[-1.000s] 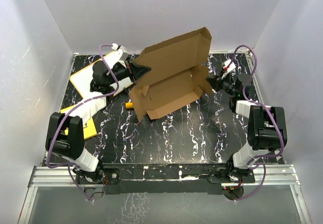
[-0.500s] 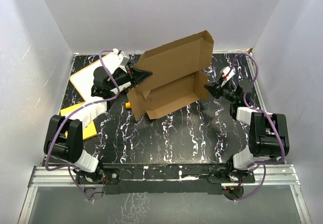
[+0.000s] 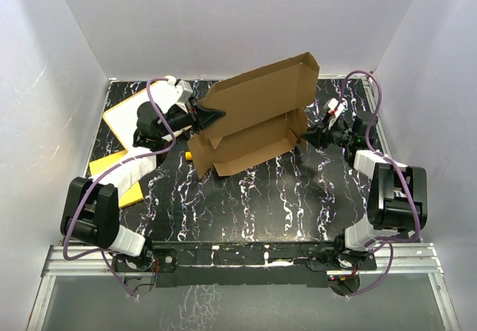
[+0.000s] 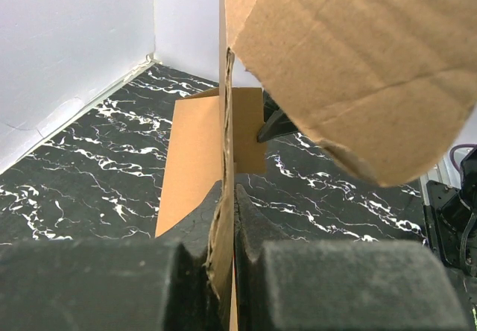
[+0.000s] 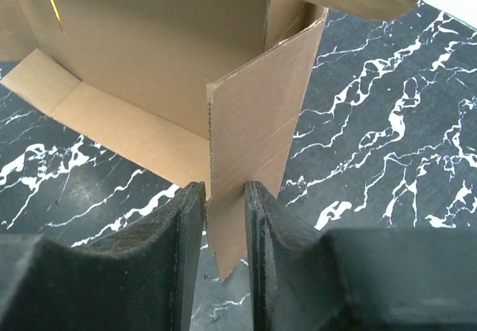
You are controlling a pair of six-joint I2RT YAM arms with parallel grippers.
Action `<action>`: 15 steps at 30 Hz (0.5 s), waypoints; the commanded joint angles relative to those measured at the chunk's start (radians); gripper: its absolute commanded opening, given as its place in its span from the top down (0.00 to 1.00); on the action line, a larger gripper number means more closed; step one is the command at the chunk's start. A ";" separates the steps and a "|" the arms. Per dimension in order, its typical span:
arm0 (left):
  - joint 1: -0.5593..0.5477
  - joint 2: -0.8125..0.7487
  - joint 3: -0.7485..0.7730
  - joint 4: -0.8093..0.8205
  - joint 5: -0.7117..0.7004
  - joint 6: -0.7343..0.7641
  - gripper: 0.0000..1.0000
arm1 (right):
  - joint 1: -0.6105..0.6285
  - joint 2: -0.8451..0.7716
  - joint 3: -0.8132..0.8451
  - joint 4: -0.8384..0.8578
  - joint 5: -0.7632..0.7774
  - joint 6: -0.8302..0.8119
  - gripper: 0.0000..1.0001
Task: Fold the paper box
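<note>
Pinching paper box (image 3: 261,100) wall, left claw (image 4: 227,197), right claw (image 5: 223,193) loosely straddling flap (image 5: 261,107)

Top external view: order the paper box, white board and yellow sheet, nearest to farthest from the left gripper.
1. paper box, centre, clamped in the left gripper.
2. white board, back left.
3. yellow sheet, left, nearer the bases.
</note>
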 commanded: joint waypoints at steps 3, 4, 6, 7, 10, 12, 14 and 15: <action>-0.006 -0.049 -0.022 -0.053 0.035 0.050 1.00 | -0.065 -0.003 0.089 -0.162 -0.144 -0.140 0.59; -0.005 -0.049 -0.020 -0.054 0.034 0.050 1.00 | -0.073 -0.005 0.097 -0.184 -0.156 -0.163 0.56; -0.005 -0.049 -0.019 -0.053 0.031 0.052 1.00 | -0.089 -0.009 0.116 -0.240 -0.176 -0.212 0.51; -0.005 -0.049 -0.019 -0.053 0.031 0.052 1.00 | -0.097 -0.013 0.128 -0.277 -0.190 -0.245 0.48; -0.005 -0.051 -0.019 -0.056 0.031 0.052 1.00 | -0.127 -0.023 0.180 -0.445 -0.217 -0.395 0.36; -0.006 -0.052 -0.019 -0.060 0.031 0.057 1.00 | -0.149 -0.030 0.223 -0.551 -0.230 -0.482 0.30; -0.005 -0.052 -0.018 -0.064 0.032 0.060 1.00 | -0.176 -0.034 0.270 -0.640 -0.249 -0.557 0.26; -0.006 -0.052 -0.017 -0.065 0.033 0.061 1.00 | -0.188 -0.034 0.301 -0.674 -0.257 -0.582 0.24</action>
